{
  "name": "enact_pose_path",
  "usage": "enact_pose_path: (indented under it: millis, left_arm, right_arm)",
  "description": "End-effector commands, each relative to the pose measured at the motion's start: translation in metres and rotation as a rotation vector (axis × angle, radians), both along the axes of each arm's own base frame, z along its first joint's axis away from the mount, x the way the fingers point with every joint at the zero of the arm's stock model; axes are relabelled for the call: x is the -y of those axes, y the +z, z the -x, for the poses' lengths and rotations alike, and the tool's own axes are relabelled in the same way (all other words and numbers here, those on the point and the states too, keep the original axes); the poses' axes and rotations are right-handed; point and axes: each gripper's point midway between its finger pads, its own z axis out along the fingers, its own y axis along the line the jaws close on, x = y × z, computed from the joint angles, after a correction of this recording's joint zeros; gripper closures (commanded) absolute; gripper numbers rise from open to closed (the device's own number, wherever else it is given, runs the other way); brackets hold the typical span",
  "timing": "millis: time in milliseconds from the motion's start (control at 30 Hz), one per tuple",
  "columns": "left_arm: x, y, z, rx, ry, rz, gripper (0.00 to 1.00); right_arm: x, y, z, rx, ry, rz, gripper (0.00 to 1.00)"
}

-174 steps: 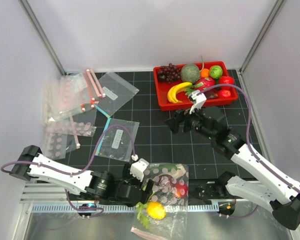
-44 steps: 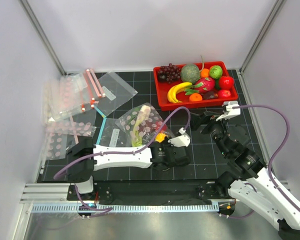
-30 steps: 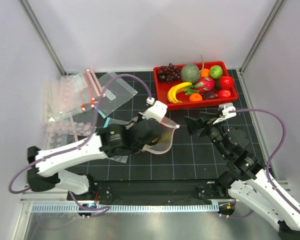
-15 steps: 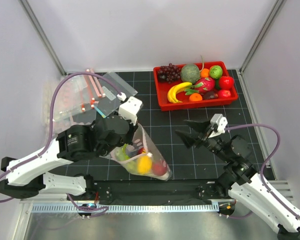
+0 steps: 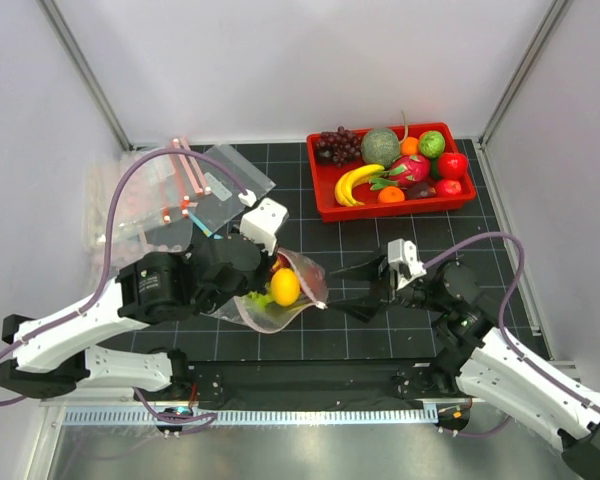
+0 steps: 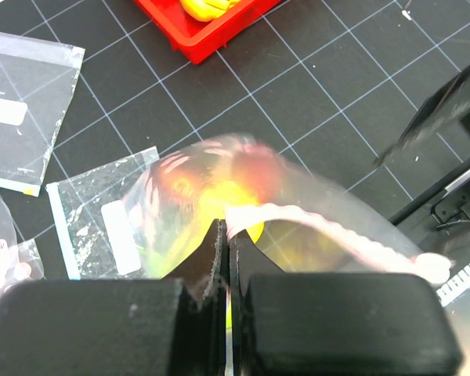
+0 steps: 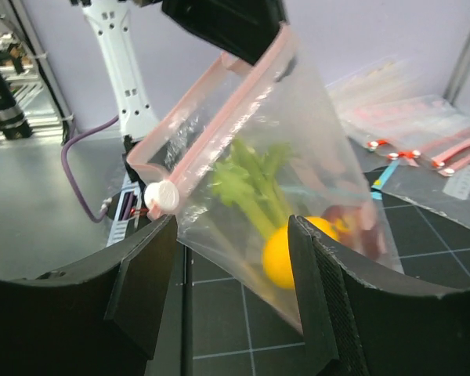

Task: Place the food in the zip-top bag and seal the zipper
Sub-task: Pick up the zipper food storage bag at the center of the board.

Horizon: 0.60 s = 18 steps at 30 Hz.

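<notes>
The zip-top bag [image 5: 280, 300] hangs clear of the mat in mid-table, and my left gripper [image 6: 227, 231] is shut on its pink zipper [image 6: 329, 231] near one end. Inside the bag I see the yellow lemon [image 5: 285, 287] and the leafy green celery [image 7: 258, 184]; a reddish piece behind them is blurred. The zipper [image 7: 219, 117] runs down to a white slider [image 7: 160, 196]. My right gripper [image 5: 346, 290] is open just right of the bag. Its fingers [image 7: 145, 286] stand either side of the bag's lower part without touching it.
The red tray [image 5: 325, 198] at the back right holds a banana [image 5: 356, 182], grapes [image 5: 337, 145] and several other toy foods. Spare clear bags [image 5: 150, 200] lie in a pile at the back left, with one more [image 6: 102, 215] flat on the mat under the hanging bag.
My left arm lifted the bag and now holds it hanging. My right gripper came left toward the bag and its jaws narrowed somewhat.
</notes>
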Motion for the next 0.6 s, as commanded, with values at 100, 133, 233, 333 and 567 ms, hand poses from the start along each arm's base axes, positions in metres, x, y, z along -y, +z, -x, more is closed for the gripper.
enact_pose_path:
  millis: [100, 133, 233, 333, 567]
  left_arm:
    - [0.013, 0.016, -0.004, 0.027, -0.002, 0.064, 1.0]
    - [0.014, 0.014, -0.004, 0.025, -0.006, 0.063, 1.0]
    - [0.015, 0.015, -0.002, 0.021, -0.015, 0.072, 1.0]
    - [0.012, 0.018, -0.002, 0.023, -0.007, 0.083, 1.0]
    - [0.016, 0.014, 0.002, 0.003, -0.025, 0.102, 1.0]
  right_arm:
    - [-0.014, 0.015, 0.013, 0.172, -0.002, 0.003, 0.33]
    - [-0.015, 0.015, 0.009, 0.197, -0.023, 0.01, 0.34]
    - [-0.018, 0.01, 0.007, 0.208, -0.03, 0.024, 0.35]
    - [-0.022, 0.007, 0.01, 0.198, -0.001, 0.047, 0.36]
    - [-0.031, 0.004, 0.01, 0.159, 0.005, 0.069, 0.55]
